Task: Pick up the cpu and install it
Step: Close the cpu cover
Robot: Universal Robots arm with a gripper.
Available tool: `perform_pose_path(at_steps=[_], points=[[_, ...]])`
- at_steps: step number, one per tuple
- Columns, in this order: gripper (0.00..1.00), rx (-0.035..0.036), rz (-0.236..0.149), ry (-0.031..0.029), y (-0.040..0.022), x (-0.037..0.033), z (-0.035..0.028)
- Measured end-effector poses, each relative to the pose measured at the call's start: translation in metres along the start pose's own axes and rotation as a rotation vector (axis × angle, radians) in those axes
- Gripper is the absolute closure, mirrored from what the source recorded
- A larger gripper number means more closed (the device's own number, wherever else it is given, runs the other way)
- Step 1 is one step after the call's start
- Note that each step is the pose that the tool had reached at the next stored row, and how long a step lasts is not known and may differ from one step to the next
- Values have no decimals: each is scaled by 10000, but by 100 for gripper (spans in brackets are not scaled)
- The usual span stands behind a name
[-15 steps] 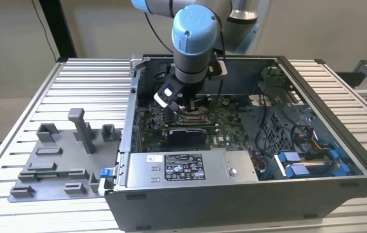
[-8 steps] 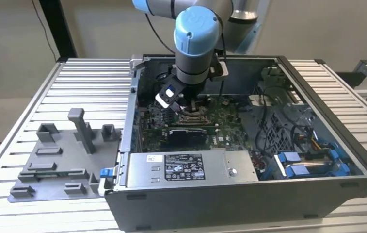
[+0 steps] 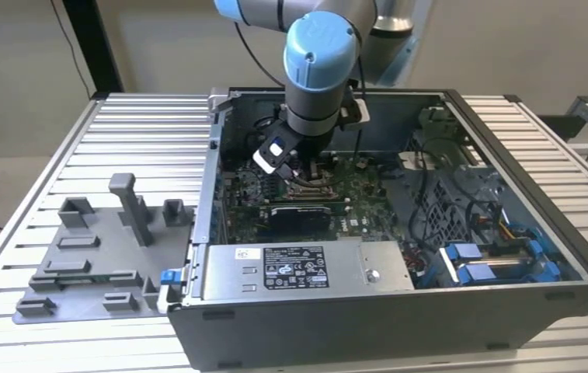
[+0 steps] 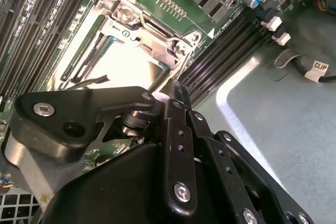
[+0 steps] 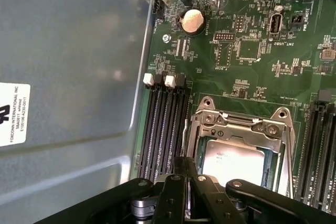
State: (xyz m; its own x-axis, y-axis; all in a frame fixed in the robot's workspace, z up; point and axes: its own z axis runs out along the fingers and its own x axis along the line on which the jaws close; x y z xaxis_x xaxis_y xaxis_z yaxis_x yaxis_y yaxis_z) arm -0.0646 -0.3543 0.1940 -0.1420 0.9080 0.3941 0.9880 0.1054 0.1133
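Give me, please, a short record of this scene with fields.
gripper: down inside the open case, low over the socket frame
cpu: silver top up, within the socket frame, just beneath the gripper
held or released: not held
fixture: grey blocks on the table, outside the case, at the exterior view's left

Arm upright, jaws downward
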Motion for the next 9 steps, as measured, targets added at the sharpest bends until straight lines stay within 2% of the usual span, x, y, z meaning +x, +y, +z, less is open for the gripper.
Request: perform_pose_path(at_steps=[9], points=[[100, 12, 2, -28, 33, -14, 24]])
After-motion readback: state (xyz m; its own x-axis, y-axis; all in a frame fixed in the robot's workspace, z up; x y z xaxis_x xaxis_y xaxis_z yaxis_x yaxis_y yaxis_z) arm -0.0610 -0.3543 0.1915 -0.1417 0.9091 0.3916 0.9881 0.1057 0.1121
